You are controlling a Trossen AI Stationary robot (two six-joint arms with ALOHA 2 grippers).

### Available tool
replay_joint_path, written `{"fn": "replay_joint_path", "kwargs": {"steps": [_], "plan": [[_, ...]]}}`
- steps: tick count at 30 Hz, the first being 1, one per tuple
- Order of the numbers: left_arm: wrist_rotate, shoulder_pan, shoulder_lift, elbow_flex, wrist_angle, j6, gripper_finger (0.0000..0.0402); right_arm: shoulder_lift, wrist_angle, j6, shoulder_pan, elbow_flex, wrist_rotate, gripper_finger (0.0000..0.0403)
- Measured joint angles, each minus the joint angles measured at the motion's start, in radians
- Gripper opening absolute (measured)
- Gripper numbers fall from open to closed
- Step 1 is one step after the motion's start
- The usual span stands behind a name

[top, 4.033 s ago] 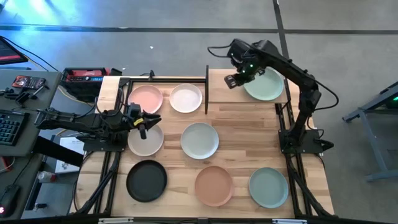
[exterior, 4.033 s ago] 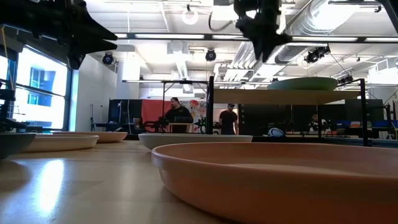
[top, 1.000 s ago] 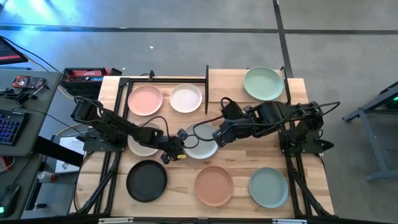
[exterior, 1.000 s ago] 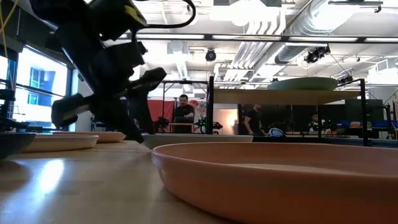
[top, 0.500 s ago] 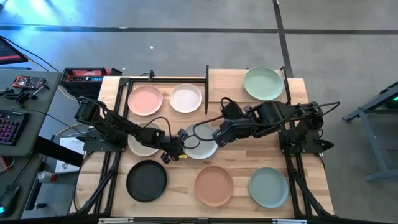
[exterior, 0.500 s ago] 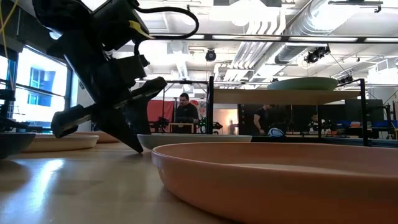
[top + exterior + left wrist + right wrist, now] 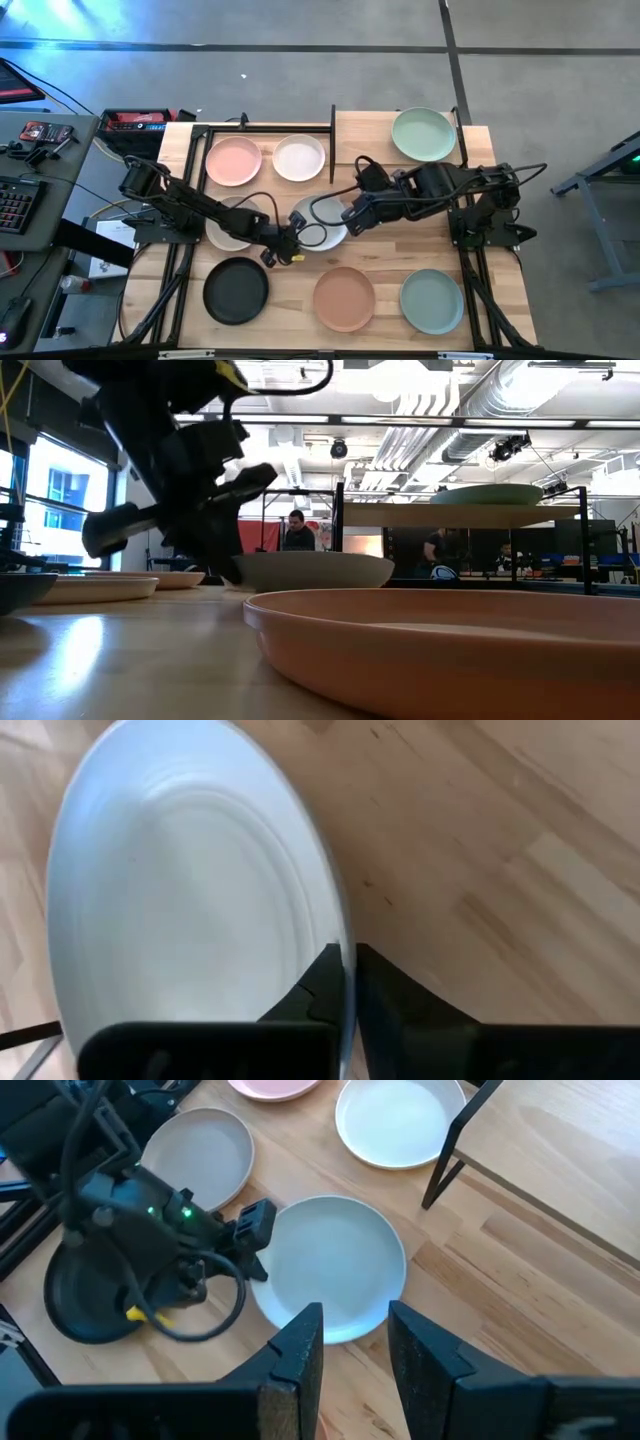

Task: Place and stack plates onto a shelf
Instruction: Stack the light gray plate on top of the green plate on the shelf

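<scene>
The pale grey plate (image 7: pixel 322 222) sits mid-table, tipped, and shows in the low view as a raised bowl shape (image 7: pixel 312 570). My left gripper (image 7: pixel 348 960) is shut on its rim at the plate's near-left side (image 7: pixel 285 243). My right gripper (image 7: pixel 352 1342) is open and hovers over the plate's right edge (image 7: pixel 350 214); its fingers stand apart above the rim. The sage green plate (image 7: pixel 423 134) lies on the shelf (image 7: pixel 360 140). The pink (image 7: pixel 233 160), white (image 7: pixel 299 157), cream (image 7: pixel 228 228), black (image 7: pixel 236 290), terracotta (image 7: pixel 344 298) and teal (image 7: pixel 432 301) plates lie flat on the table. My left gripper pinches the pale grey plate's rim (image 7: pixel 338 925) between its two fingers, one over the plate's inner face and one under it. It comes slanting from the table's left and near side. The held edge is raised and the plate stands tilted; its far-right part looks to stay on the table.
The shelf's black upright (image 7: pixel 332 143) stands just behind the grey plate, beside the white plate. The cream plate lies partly under my left arm. Cables trail over the grey plate's left side (image 7: pixel 215 1295). Bare tabletop lies right of the grey plate (image 7: pixel 420 235). People stand in the room beyond.
My left gripper has come down and shut on the grey plate's rim. The plate, which lay flat, has tipped up at its near-left edge, and its outline in the high view has shrunk and shifted slightly toward the far edge.
</scene>
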Motion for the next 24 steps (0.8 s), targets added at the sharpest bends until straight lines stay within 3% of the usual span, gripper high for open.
{"fn": "replay_joint_path", "kwargs": {"steps": [10, 24], "plan": [[-0.091, -0.009, 0.000, 0.158, -0.295, 0.002, 0.0002, 0.000, 0.000, -0.053, -0.041, 0.000, 0.018, 0.0094], [-0.268, -0.058, 0.000, 0.364, -0.535, 0.079, 0.0001, 0.000, -0.027, -0.099, -0.139, 0.000, 0.017, 0.0157]]}}
